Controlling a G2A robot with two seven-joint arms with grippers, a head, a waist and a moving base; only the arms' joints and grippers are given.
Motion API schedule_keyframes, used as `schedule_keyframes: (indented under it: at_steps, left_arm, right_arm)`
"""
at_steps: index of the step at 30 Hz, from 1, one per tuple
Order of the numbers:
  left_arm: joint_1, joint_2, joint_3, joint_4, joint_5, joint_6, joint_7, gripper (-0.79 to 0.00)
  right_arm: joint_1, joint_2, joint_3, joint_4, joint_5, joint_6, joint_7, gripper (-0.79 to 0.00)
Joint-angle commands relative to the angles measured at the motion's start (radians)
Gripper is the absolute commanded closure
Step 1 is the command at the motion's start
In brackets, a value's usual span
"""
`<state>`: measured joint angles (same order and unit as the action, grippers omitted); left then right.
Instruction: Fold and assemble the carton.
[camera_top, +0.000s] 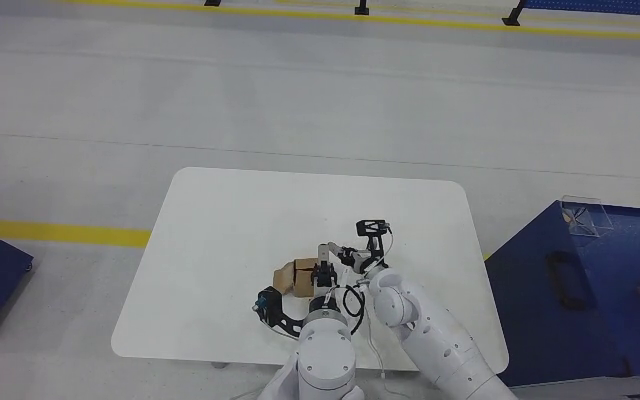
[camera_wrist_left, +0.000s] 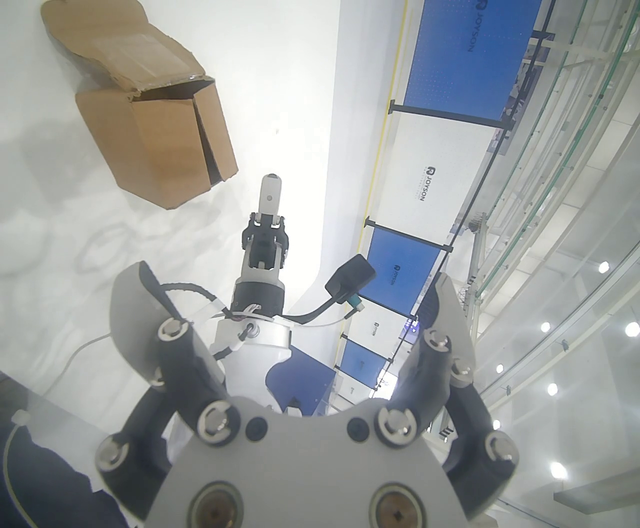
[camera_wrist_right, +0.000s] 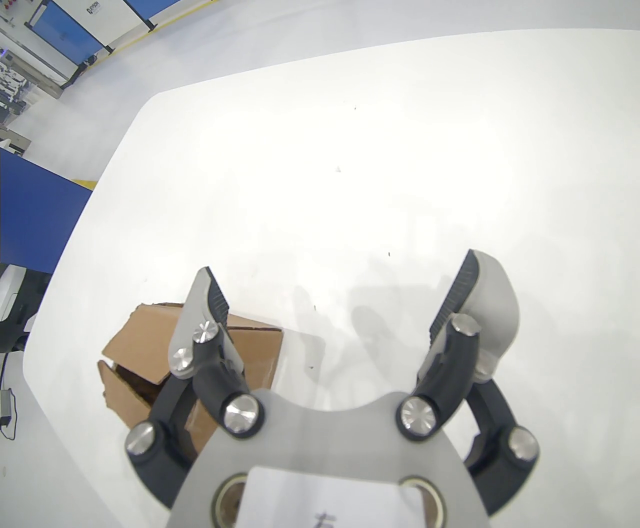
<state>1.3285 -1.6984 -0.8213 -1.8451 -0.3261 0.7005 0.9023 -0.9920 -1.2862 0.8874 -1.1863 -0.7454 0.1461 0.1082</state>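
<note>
Carton (camera_wrist_right: 150, 340) just beside right gripper (camera_wrist_right: 340, 265); left gripper (camera_wrist_left: 289, 275) nearby.

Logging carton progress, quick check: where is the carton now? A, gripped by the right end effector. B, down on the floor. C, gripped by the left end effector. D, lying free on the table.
D: the carton lies on the white table, while the left end effector and right end effector are both open and empty.
</note>
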Motion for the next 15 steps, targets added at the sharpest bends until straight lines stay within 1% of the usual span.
schedule_keyframes:
  at_steps: [1, 4, 6, 8, 10, 15]
  left_arm:
    - [0.006, 0.009, -0.019, 0.016, 0.08, -0.118, -0.045, -0.785]
    - [0.079, 0.028, -0.071, 0.014, 0.106, -0.285, -0.165, -0.785]
    - [0.131, 0.044, -0.11, 0.035, 0.164, -0.395, -0.228, -0.785]
    - [0.165, 0.056, -0.125, 0.072, 0.231, -0.518, -0.295, -0.785]
    - [0.185, 0.066, -0.14, 0.094, 0.269, -0.618, -0.365, -0.785]
    - [0.185, 0.066, -0.14, 0.094, 0.269, -0.618, -0.365, -0.785]
  right_arm:
    - [-0.041, 0.0, -0.004, -0.049, -0.089, 0.044, -0.142, -0.785]
    - [-0.096, -0.003, 0.0, -0.119, -0.106, 0.073, -0.212, -0.785]
    - [-0.12, -0.003, 0.002, -0.144, -0.139, 0.104, -0.234, -0.785]
    - [-0.137, -0.006, -0.002, -0.164, -0.163, 0.121, -0.254, -0.785]
    - [-0.141, -0.009, 0.001, -0.175, -0.161, 0.123, -0.248, -0.785]
    - [-0.14, -0.01, 0.002, -0.178, -0.157, 0.121, -0.248, -0.785]
